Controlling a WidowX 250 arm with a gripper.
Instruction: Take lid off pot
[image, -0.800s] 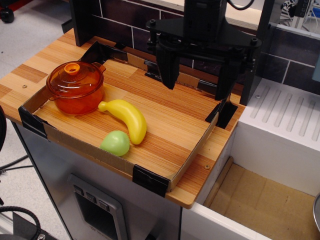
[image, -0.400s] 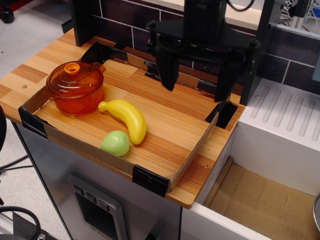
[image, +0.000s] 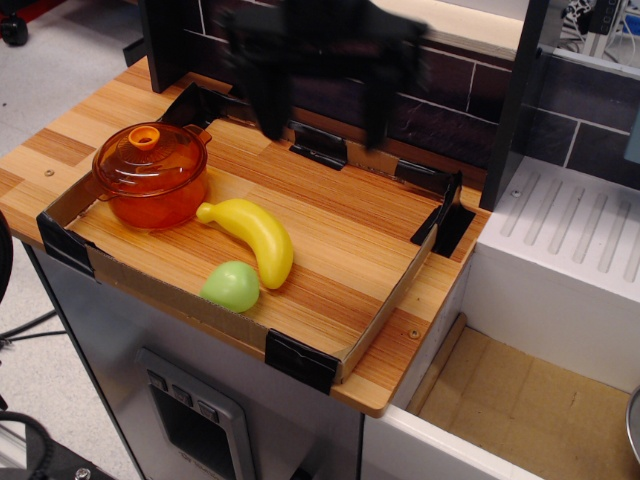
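- The gripper (image: 322, 125) is hanging high over the back of the tray, its two fingers (image: 268, 105) spread wide apart and holding nothing — it is blurred, so finer detail is not showing.
- It is touching nothing; the tray floor beneath it is lying bare.
- The lid (image: 150, 158) is sitting closed on the pot (image: 152, 200), off to the left of the gripper and nearer the camera, in the tray's left corner; the gripper is standing well apart from it.
- The knob (image: 146, 136) on top of the lid looks like the only sensible grip point — small and round, so the fingers are going to need centring over it before coming down.
- To do this step well, I judge: line up directly above the knob, descend straight, close only once the fingers are flanking it, then lift vertically so the pot is not dragged along.
- A banana (image: 252, 236) is lying just beside the pot, its tip nearly touching the pot's side; a green ball (image: 232, 286) is resting nearer the front edge.
- The cardboard tray (image: 372, 312) is resting on a wooden counter (image: 50, 150).
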